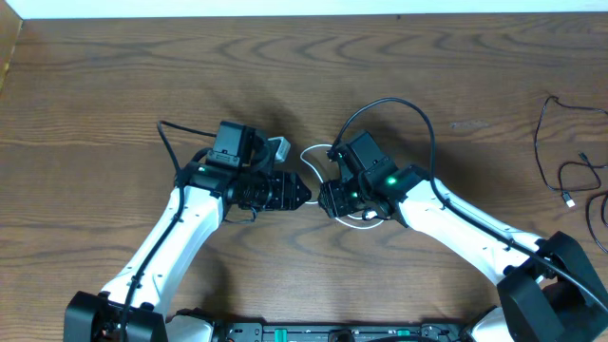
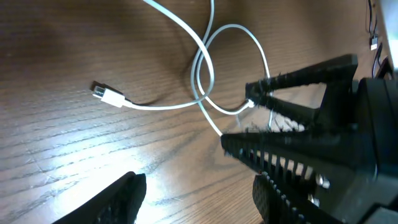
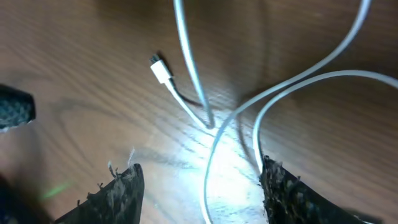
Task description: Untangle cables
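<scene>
The white cable (image 2: 202,45) lies looped on itself mid-bench, its crossing just beyond the right gripper's (image 3: 200,167) wide-open jaws, so that arm seems nearer. The left gripper (image 2: 198,185) is also wide open. The black cable (image 1: 539,138) lies by the right edge.

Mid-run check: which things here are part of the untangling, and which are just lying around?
In the job: white cable, looped where the arms meet; black cable, lying apart to the right; left gripper and right gripper, both open.
Not in the job: the arms' own thick black leads; the table.
</scene>
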`<action>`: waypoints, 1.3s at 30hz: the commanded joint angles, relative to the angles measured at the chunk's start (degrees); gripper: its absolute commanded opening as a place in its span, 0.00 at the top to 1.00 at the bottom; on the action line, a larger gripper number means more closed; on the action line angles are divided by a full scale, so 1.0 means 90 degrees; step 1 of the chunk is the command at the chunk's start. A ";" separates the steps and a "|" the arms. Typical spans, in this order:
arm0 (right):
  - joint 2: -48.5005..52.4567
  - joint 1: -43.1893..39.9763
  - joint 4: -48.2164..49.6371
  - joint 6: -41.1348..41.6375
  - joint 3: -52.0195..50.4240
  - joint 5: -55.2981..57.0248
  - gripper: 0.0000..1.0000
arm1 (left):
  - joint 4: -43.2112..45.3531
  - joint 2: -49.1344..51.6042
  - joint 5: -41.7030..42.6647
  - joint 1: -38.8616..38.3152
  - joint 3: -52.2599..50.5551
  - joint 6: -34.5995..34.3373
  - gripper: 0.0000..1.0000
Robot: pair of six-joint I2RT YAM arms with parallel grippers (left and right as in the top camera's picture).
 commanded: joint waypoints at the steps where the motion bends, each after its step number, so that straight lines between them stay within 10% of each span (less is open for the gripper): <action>1: 0.0185 0.0000 0.0078 0.0350 0.0007 -0.0126 0.43 | -0.0017 -0.0046 -0.0061 0.0046 0.0180 0.0136 0.39; 14: 0.1222 0.0107 0.0840 0.2195 0.0007 -0.0078 0.50 | -0.0112 -0.0046 -0.0061 0.0046 0.0180 0.0136 0.39; 24: 0.1246 0.0330 0.1256 0.3398 0.0007 -0.0090 0.79 | -0.0136 -0.0046 -0.0058 0.0046 0.0180 0.0136 0.39; 39: 0.1246 0.0444 0.1258 0.5107 0.0005 0.0867 0.80 | -0.0206 -0.0046 -0.0058 0.0046 0.0180 0.0136 0.39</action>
